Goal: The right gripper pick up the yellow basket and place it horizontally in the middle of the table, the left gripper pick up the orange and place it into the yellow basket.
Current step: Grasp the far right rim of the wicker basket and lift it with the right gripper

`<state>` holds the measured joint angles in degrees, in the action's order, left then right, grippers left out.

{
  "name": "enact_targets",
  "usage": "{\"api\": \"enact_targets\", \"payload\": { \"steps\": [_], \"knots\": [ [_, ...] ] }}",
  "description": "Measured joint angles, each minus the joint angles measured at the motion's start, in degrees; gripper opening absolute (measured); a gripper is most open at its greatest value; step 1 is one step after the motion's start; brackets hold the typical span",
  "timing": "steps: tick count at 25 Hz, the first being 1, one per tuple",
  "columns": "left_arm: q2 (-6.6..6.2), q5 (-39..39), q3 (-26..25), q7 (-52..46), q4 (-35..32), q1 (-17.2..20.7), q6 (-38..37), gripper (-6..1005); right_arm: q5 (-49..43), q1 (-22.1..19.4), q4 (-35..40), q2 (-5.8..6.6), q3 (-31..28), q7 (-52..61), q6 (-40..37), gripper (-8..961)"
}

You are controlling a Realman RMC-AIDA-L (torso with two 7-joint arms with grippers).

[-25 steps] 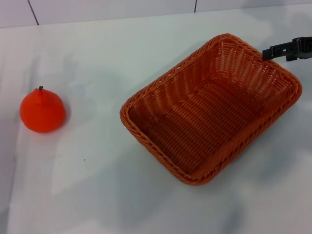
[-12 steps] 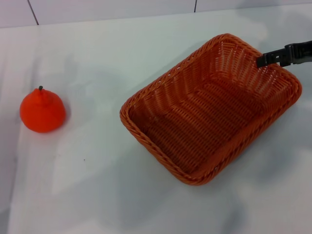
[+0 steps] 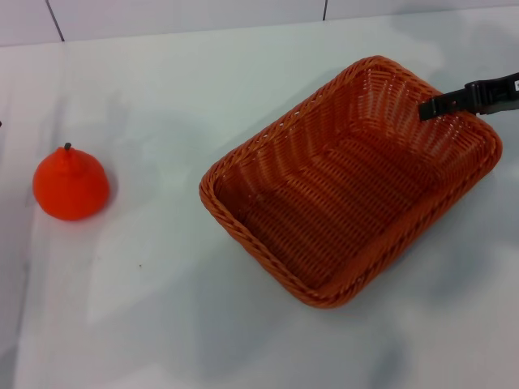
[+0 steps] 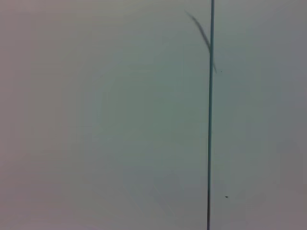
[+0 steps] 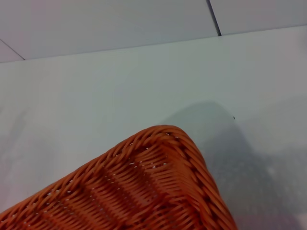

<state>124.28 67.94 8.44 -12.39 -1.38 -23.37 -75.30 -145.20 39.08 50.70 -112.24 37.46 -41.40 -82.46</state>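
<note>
The basket point(image 3: 349, 182), orange-brown woven wicker, sits at an angle on the white table point(image 3: 162, 308), right of the middle. Its corner also shows in the right wrist view point(image 5: 144, 191). My right gripper point(image 3: 430, 106) reaches in from the right edge, with its black tip over the basket's far right rim and its fingers hard to tell apart. The orange point(image 3: 70, 184), with a raised neck and dark stem, stands on the table at the far left, well apart from the basket. My left gripper is out of view.
A tiled wall with dark seams point(image 3: 53, 18) runs behind the table's far edge. The left wrist view shows only a pale surface with a thin dark line point(image 4: 210, 120).
My right gripper has moved left and slightly down, further in over the basket's far right rim. The basket and the orange have not moved.
</note>
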Motion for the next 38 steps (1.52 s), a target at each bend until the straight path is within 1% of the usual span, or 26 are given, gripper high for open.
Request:
{"api": "enact_targets", "payload": {
  "steps": [12, 15, 20, 31, 38],
  "knots": [
    [0.0, 0.1, 0.1, 0.0, 0.0, -0.1, 0.1, 811, -2.2, 0.3, -1.6, 0.11, 0.4, 1.4, 2.1, 816],
    [0.0, 0.1, 0.1, 0.0, 0.0, -0.2, 0.1, 811, -2.2, 0.6, -2.1, 0.09, 0.7, 1.4, 2.5, 574],
    [0.0, 0.1, 0.2, 0.0, 0.0, -0.3, 0.1, 811, -2.3, 1.4, -3.9, 0.15, 1.9, 1.4, 3.4, 369],
    [-0.09, 0.1, 0.2, 0.0, 0.7, 0.0, 0.2, 811, -2.1, 1.4, -3.5, 0.15, 2.1, 1.4, 3.8, 216],
    [-0.09, 0.1, 0.2, 0.0, 0.7, 0.0, 0.5, 811, -0.1, 1.0, -3.5, -0.01, 1.5, 1.1, 3.6, 215]
  ]
}}
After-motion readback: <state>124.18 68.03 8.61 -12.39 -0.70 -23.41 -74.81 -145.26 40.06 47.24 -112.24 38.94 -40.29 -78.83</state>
